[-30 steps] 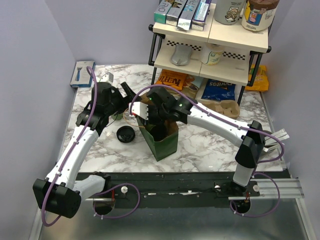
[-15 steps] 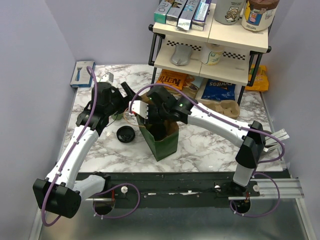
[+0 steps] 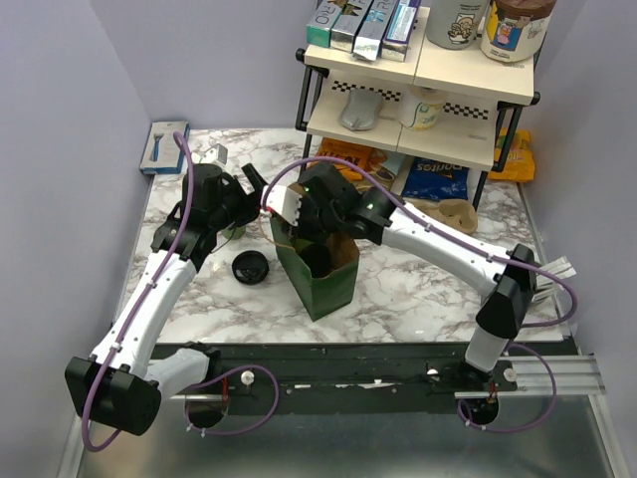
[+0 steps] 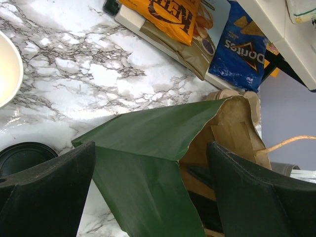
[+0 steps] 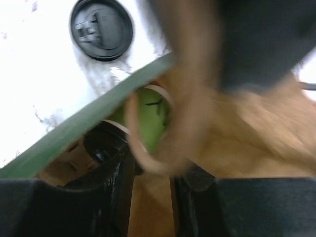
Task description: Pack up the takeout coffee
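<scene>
**Top external view.** I see the green paper bag (image 3: 323,284) standing upright on the desk (image 3: 418,294), mouth up, with a dark and green item already inside. The right pincer (image 3: 299,231) hangs at the bag's rear rim; I judge that it is opening and pulling out after putting an item in the bag. The left pincer (image 3: 251,185) sits just beside the bag's left rim. The lid (image 3: 249,267) lies flat on the desk near the bag's base.

**Left wrist view.** The left pincer is fully spread and grips nothing. The bag's green wall and brown lining lie between its fingers (image 4: 49,192). The cup (image 4: 7,69), uncapped, stands on the desk at the frame's left edge, outside the bag.

**Right wrist view.** The jaws are in plain view. The right pincer is partly open; I cannot tell whether it grips the paper handle loop (image 5: 132,131). My judgement is that capping precedes packing.
</scene>
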Controlling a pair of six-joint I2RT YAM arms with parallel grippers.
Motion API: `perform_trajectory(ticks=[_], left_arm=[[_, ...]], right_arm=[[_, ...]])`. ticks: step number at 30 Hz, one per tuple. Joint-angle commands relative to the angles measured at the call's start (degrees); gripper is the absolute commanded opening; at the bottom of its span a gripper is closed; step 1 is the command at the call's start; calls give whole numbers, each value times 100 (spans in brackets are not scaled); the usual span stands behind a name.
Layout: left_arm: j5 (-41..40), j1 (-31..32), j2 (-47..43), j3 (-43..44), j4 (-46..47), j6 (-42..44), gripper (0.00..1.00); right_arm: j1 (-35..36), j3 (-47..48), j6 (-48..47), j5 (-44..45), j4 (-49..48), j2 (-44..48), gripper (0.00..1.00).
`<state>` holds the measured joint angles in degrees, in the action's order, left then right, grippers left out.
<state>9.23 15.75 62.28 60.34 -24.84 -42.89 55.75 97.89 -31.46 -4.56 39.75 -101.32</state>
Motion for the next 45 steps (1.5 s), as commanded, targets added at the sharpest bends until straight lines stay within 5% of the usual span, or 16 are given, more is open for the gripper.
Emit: perform_trajectory(ticks=[1, 16, 26, 36, 45], left_arm=[[158, -10, -76, -4, 129, 18, 99], [70, -10, -49, 13, 76, 18, 99], [35, -10, -58, 4, 67, 36, 99], [-1, -10, -128, 13, 50, 53, 99], [-62, -10, -172, 13, 23, 62, 99]], right_arm=[[-55, 257, 377, 586, -239, 376, 43], [-46, 275, 922, 1000, -679, 1000, 61], [-55, 293, 1520, 2300, -960, 1360, 83], [-55, 152, 2100, 2556, -1153, 1914, 100], [-108, -217, 2109, 3592, -1180, 2336, 100]])
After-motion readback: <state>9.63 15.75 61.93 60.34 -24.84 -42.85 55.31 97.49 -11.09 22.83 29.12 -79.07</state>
